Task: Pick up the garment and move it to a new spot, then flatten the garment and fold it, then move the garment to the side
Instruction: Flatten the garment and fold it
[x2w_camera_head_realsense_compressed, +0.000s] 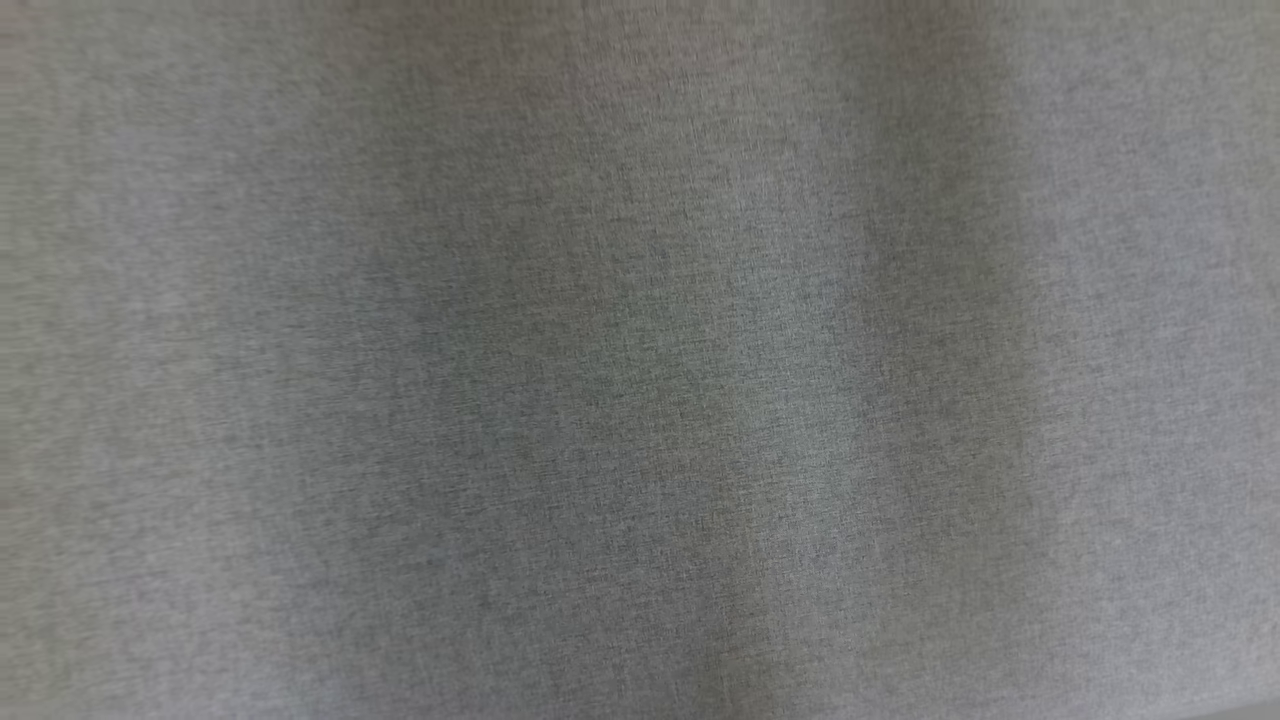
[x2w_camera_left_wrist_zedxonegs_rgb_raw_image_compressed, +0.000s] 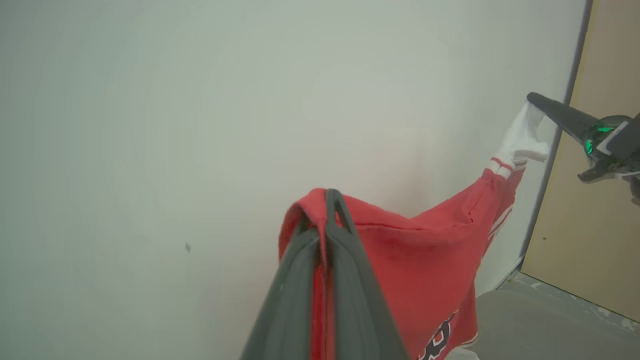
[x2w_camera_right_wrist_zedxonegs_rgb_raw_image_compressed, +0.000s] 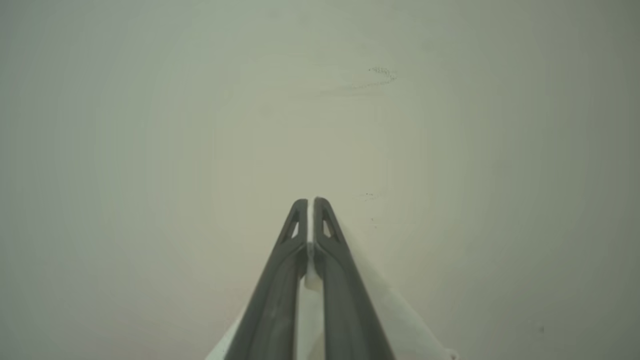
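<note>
Holding the red shirt (x2w_camera_left_wrist_zedxonegs_rgb_raw_image_compressed: 425, 250) aloft before the pale wall (x2w_camera_left_wrist_zedxonegs_rgb_raw_image_compressed: 150, 125): clamped by a red edge in the left gripper (x2w_camera_left_wrist_zedxonegs_rgb_raw_image_compressed: 330, 197), pinched by its white sleeve (x2w_camera_left_wrist_zedxonegs_rgb_raw_image_compressed: 520, 140) in the right gripper (x2w_camera_right_wrist_zedxonegs_rgb_raw_image_compressed: 310, 202). First step, carrying. Next: lower it taut, probably onto the grey cloth (x2w_camera_head_realsense_compressed: 640, 360).

Even, diffuse light; moderate brightness, no glare
Head view: grey woven surface (x2w_camera_head_realsense_compressed: 640, 360) soft-focused, crossed by broad faint vertical shadow bands. Wrist views: pale wall (x2w_camera_left_wrist_zedxonegs_rgb_raw_image_compressed: 150, 125) darkens toward the corners; left pincer (x2w_camera_left_wrist_zedxonegs_rgb_raw_image_compressed: 331, 197) blurred near the lens, faint shadow beside right pincer (x2w_camera_right_wrist_zedxonegs_rgb_raw_image_compressed: 311, 202)
</note>
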